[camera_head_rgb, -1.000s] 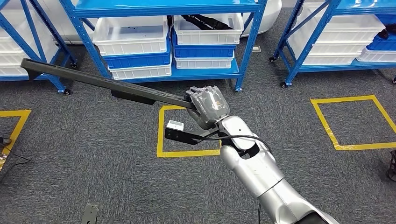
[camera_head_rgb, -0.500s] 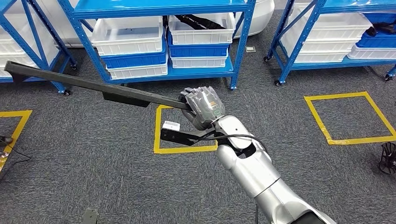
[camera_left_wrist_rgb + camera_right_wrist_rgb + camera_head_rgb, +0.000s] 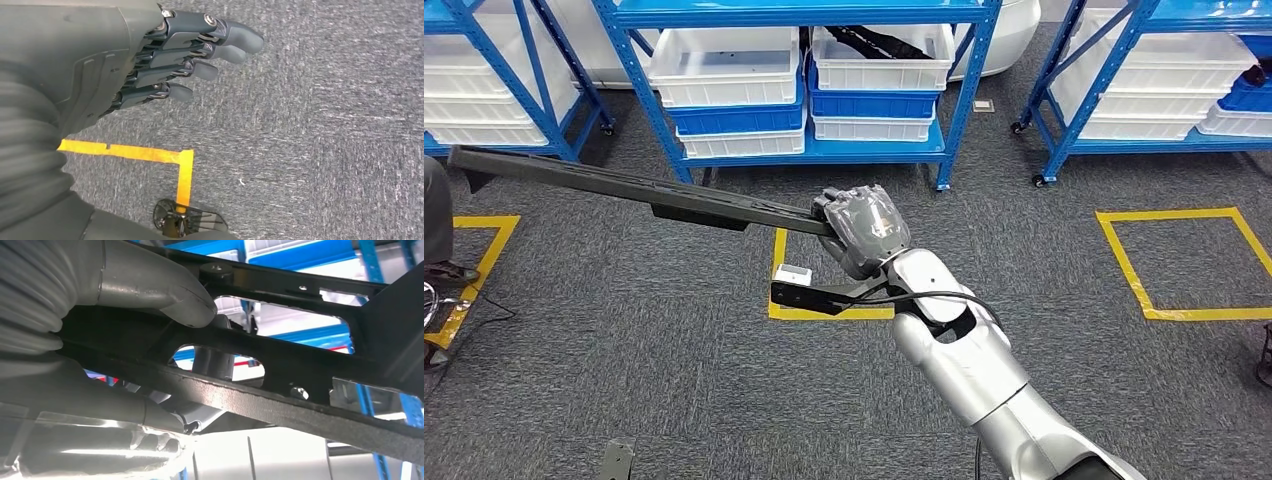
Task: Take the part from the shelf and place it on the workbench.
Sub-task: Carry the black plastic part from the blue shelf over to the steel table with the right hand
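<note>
A person's leg (image 3: 436, 215) is showing at the far left edge, beside a yellow floor square (image 3: 474, 275); the long black part (image 3: 639, 190) is stretching out over the grey carpet (image 3: 624, 370), its far end reaching toward the left shelf (image 3: 554, 90), its near end sitting in the right hand (image 3: 864, 228), whose fingers (image 3: 150, 287) are clamping around the bar; behind it the blue middle shelf (image 3: 814, 150) is carrying white and blue bins (image 3: 724, 75); the silver right arm (image 3: 969, 370) is rising from the lower right; the left hand (image 3: 150, 60) is hanging over the carpet, its fingers (image 3: 210, 37) lying straight, slightly apart and holding nothing.
</note>
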{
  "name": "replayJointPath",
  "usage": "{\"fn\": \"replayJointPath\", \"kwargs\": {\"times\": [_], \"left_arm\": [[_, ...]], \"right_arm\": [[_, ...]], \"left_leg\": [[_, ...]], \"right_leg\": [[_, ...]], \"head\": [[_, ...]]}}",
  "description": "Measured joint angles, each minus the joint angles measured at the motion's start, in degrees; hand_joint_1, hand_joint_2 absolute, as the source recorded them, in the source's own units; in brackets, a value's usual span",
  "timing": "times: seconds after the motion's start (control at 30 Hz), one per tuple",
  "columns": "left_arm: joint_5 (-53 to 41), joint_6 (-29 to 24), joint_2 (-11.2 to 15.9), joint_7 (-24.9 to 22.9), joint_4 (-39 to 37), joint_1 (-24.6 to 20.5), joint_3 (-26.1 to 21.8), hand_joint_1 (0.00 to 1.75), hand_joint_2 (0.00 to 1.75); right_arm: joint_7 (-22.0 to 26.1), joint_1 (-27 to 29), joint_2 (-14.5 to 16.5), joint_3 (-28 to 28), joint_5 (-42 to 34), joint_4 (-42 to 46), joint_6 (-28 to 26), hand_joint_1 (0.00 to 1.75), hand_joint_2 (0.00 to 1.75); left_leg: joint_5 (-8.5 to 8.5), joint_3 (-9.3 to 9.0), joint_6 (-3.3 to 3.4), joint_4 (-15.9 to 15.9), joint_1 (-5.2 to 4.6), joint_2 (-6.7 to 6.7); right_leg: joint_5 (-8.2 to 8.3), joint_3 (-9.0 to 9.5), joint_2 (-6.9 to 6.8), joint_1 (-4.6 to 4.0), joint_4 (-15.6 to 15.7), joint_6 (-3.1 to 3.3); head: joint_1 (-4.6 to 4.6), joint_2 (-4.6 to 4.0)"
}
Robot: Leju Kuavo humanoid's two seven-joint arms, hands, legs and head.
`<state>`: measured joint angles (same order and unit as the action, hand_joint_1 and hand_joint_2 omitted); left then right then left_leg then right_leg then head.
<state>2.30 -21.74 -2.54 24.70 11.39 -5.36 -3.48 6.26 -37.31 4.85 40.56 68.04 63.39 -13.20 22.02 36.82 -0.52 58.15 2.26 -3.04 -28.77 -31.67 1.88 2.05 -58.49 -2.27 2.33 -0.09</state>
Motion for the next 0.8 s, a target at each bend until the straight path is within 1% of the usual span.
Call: {"fn": "replayJointPath", "kwargs": {"times": [0.03,0.07,0.1,0.13,0.17,0.2,0.23,0.27,0.3,0.33,0.37,0.4,0.43,0.47,0.5,0.53,0.57,0.6,0.63,0.67,0.7,0.73,0.77,0.8], "left_arm": [[-0.03,0.01,0.02,-0.05,0.0,-0.02,-0.01,0.0,1.75],[-0.05,0.01,0.03,-0.12,0.0,0.0,-0.02,0.0,1.75],[-0.08,0.02,0.03,-0.2,0.0,0.06,-0.03,0.0,1.75],[-0.11,0.03,0.02,-0.3,0.0,0.12,-0.04,0.0,1.75],[-0.13,0.04,0.02,-0.37,0.0,0.15,-0.04,0.0,1.75],[-0.15,0.05,0.03,-0.43,0.0,0.13,-0.06,0.0,1.75],[-0.16,0.07,0.05,-0.47,0.0,0.1,-0.08,0.0,1.75],[-0.16,0.09,0.07,-0.5,0.0,0.08,-0.1,0.0,1.75],[-0.16,0.13,0.07,-0.55,0.0,0.08,-0.11,0.0,1.75],[-0.17,0.16,0.07,-0.58,0.0,0.1,-0.11,0.0,1.75],[-0.17,0.19,0.07,-0.62,0.0,0.12,-0.11,0.0,1.75],[-0.18,0.21,0.07,-0.65,0.0,0.13,-0.13,0.0,1.75],[-0.22,0.23,0.07,-0.65,0.0,0.12,-0.14,0.0,1.75],[-0.26,0.26,0.07,-0.65,0.0,0.08,-0.15,0.0,1.75],[-0.3,0.3,0.05,-0.65,0.0,0.04,-0.16,0.0,1.75],[-0.33,0.32,0.04,-0.65,0.0,0.03,-0.17,0.0,1.75],[-0.33,0.34,0.03,-0.65,0.0,0.05,-0.19,0.0,1.75],[-0.33,0.34,0.02,-0.66,0.0,0.12,-0.22,0.0,1.75],[-0.33,0.34,0.02,-0.67,0.0,0.2,-0.27,0.0,1.75],[-0.33,0.34,-0.02,-0.68,0.0,0.21,-0.3,0.0,1.75],[-0.33,0.34,-0.08,-0.71,0.0,0.18,-0.33,0.0,1.75],[-0.32,0.34,-0.14,-0.75,0.0,0.11,-0.36,0.0,1.75],[-0.21,0.34,-0.2,-0.83,0.0,0.04,-0.4,0.0,1.75],[-0.07,0.34,-0.21,-0.95,0.0,0.03,-0.5,0.0,1.75]], "right_arm": [[-0.02,-0.03,-0.04,0.04,0.04,0.0,0.0,1.75,1.75],[-0.03,-0.04,-0.07,0.11,0.12,0.0,0.0,1.75,1.75],[-0.04,-0.05,-0.1,0.17,0.22,0.0,0.0,1.75,1.75],[-0.05,-0.07,-0.07,0.23,0.32,0.0,0.0,1.75,1.75],[-0.07,-0.12,-0.02,0.26,0.41,0.0,0.0,1.75,1.75],[-0.07,-0.16,0.03,0.28,0.46,0.0,0.0,1.75,1.75],[-0.07,-0.19,0.08,0.28,0.5,-0.01,0.0,1.75,1.75],[-0.07,-0.2,0.1,0.28,0.54,-0.02,0.0,1.75,1.75],[-0.07,-0.18,0.1,0.29,0.58,-0.04,0.0,1.75,1.75],[-0.07,-0.15,0.09,0.31,0.65,-0.08,0.01,1.75,1.75],[-0.07,-0.13,0.09,0.34,0.75,-0.11,0.01,1.75,1.75],[-0.07,-0.12,0.1,0.38,0.86,-0.14,0.01,1.75,1.75],[-0.08,-0.13,0.12,0.44,0.96,-0.15,0.0,1.75,1.75],[-0.12,-0.15,0.14,0.49,1.07,-0.15,-0.02,1.75,1.75],[-0.2,-0.17,0.16,0.53,1.19,-0.15,-0.03,1.75,1.75],[-0.3,-0.17,0.19,0.57,1.28,-0.15,-0.05,1.75,1.75],[-0.39,-0.16,0.21,0.61,1.38,-0.15,-0.06,1.75,1.75],[-0.47,-0.16,0.27,0.66,1.46,-0.15,-0.07,1.75,1.75],[-0.52,-0.15,0.32,0.69,1.51,-0.14,-0.07,1.75,1.75],[-0.55,-0.17,0.36,0.73,1.55,-0.11,-0.07,1.75,1.75],[-0.57,-0.19,0.38,0.76,1.57,-0.08,-0.07,1.75,1.75],[-0.58,-0.15,0.35,0.78,1.57,-0.04,-0.07,1.75,1.75],[-0.58,-0.06,0.31,0.79,1.56,-0.02,-0.05,1.75,1.75],[-0.6,0.08,0.27,0.81,1.55,0.0,0.01,1.75,1.75]], "left_leg": [[-0.26,0.23,-0.47,-0.04,-0.04,-0.31],[-0.55,0.44,-0.95,-0.15,-0.04,-0.6],[-0.83,0.59,-1.35,-0.28,0.11,-0.83],[-0.75,0.85,-1.62,-0.12,0.27,-0.65],[0.0,1.36,-1.76,0.84,0.38,-0.02],[1.55,2.33,-1.82,3.12,0.44,0.81],[3.65,3.71,-1.85,6.53,0.44,1.76],[5.88,5.35,-1.9,10.72,0.41,2.37],[7.55,6.8,-1.95,14.5,0.4,2.6],[8.31,7.52,-1.92,16.69,0.39,2.71],[8.08,7.17,-1.78,16.79,0.36,2.84],[6.9,5.6,-1.52,14.5,0.26,3.14],[5.31,3.17,-1.13,10.61,0.06,3.89],[4.15,0.86,-0.72,6.72,-0.33,5.0],[3.34,-0.78,-0.32,3.7,-0.71,5.8],[3.05,-1.53,0.03,2.05,-1.04,6.28],[3.08,-1.48,0.28,1.63,-1.32,6.15],[2.79,-1.32,0.6,1.4,-1.39,5.48],[2.46,-1.31,0.93,1.08,-1.27,4.96],[2.1,-1.32,1.3,0.7,-1.17,4.4],[1.72,-1.32,1.67,0.32,-1.01,3.85],[1.42,-1.24,1.93,0.1,-0.84,3.27],[1.24,-1.02,2.05,0.04,-0.87,2.61],[1.09,-0.81,2.08,0.05,-0.85,1.9]], "right_leg": [[0.35,0.45,0.36,-0.1,1.11,0.25],[0.53,0.31,0.15,-0.38,1.01,0.6],[0.76,0.06,-0.28,-0.33,0.9,0.99],[1.01,-0.06,-0.64,-0.21,0.87,1.38],[1.26,-0.15,-1.03,-0.09,0.9,1.92],[1.47,-0.22,-1.49,-0.01,0.99,2.46],[1.59,-0.27,-1.92,-0.21,1.01,2.84],[1.67,-0.36,-2.41,-0.52,1.01,3.16],[1.69,-0.45,-2.95,-0.86,1.0,3.29],[1.72,-0.53,-3.47,-1.15,0.98,3.35],[1.74,-0.58,-4.02,-1.4,0.97,3.41],[1.72,-0.59,-4.55,-1.6,0.97,3.43],[1.71,-0.54,-5.05,-1.77,0.96,3.43],[1.69,-0.52,-5.54,-2.04,0.95,3.41],[1.65,-0.55,-5.99,-2.3,0.94,3.35],[1.65,-0.62,-6.46,-2.53,0.94,3.26],[1.67,-0.69,-6.94,-2.71,0.98,3.13],[1.7,-0.68,-7.47,-2.76,1.03,2.95],[1.57,-0.87,-7.44,-2.74,0.92,2.73],[1.08,-1.2,-6.67,-2.66,0.35,2.58],[0.11,-1.99,-5.45,-2.54,-1.25,2.56],[-1.42,-3.45,-3.94,-2.33,-4.25,2.67],[-3.18,-5.22,-2.84,-2.15,-8.29,2.84],[-4.72,-7.09,-2.34,-1.99,-12.42,2.88]], "head": [[0.01,0.0],[0.02,0.0],[0.05,0.0],[0.06,0.0],[0.08,0.0],[0.12,0.0],[0.13,0.0],[0.13,0.0],[0.11,0.0],[0.1,0.0],[0.11,0.0],[0.11,0.0],[0.12,0.0],[0.11,0.0],[0.04,0.0],[0.03,0.0],[-0.03,0.0],[-0.04,0.0],[-0.03,0.0],[-0.07,0.0],[-0.07,0.0],[-0.15,0.0],[-0.21,0.0],[-0.26,0.0]]}}
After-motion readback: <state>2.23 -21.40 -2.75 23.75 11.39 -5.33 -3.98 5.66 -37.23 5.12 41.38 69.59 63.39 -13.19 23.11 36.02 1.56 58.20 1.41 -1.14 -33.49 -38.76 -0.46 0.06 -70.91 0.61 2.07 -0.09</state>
